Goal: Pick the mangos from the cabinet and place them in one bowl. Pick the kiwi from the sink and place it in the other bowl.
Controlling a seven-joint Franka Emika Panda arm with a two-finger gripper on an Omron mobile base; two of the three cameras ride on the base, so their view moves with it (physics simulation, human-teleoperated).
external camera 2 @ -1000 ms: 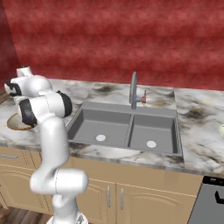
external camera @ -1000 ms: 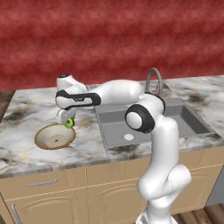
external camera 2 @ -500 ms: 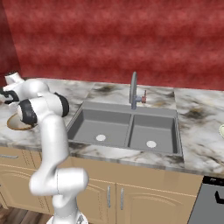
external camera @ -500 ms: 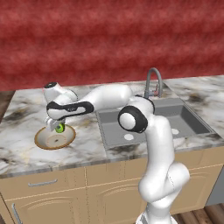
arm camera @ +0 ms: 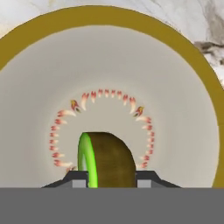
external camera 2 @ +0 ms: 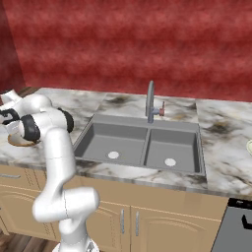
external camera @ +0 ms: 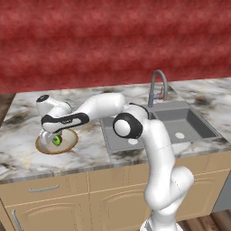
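The kiwi (arm camera: 107,159), bright green with a brown skin, is clamped between my gripper's (arm camera: 111,179) two dark fingertips (arm camera: 74,178). My gripper (external camera: 53,139) is shut on it, low inside the other bowl (external camera: 45,149), the shallow one with the tan-brown rim (arm camera: 109,15) and a ring of small red marks on its pale floor. Whether the kiwi (external camera: 56,140) touches the floor I cannot tell. In the right base view that bowl (external camera 2: 19,143) peeks out behind my forearm. A pale sliver (external camera 2: 249,146) at the counter's far right may be the one bowl. The mangos and the cabinet are out of view.
The grey double sink (external camera: 180,122) with its curved faucet (external camera: 158,85) lies right of the bowl, set into a marble counter (external camera: 27,158). My arm stretches across the sink's left basin (external camera 2: 113,142). Tan drawers and doors run below the counter's front edge.
The arm has swung further left and down, carrying the kiwi from above the bowl's right rim to low over its middle. The grip has stayed shut.
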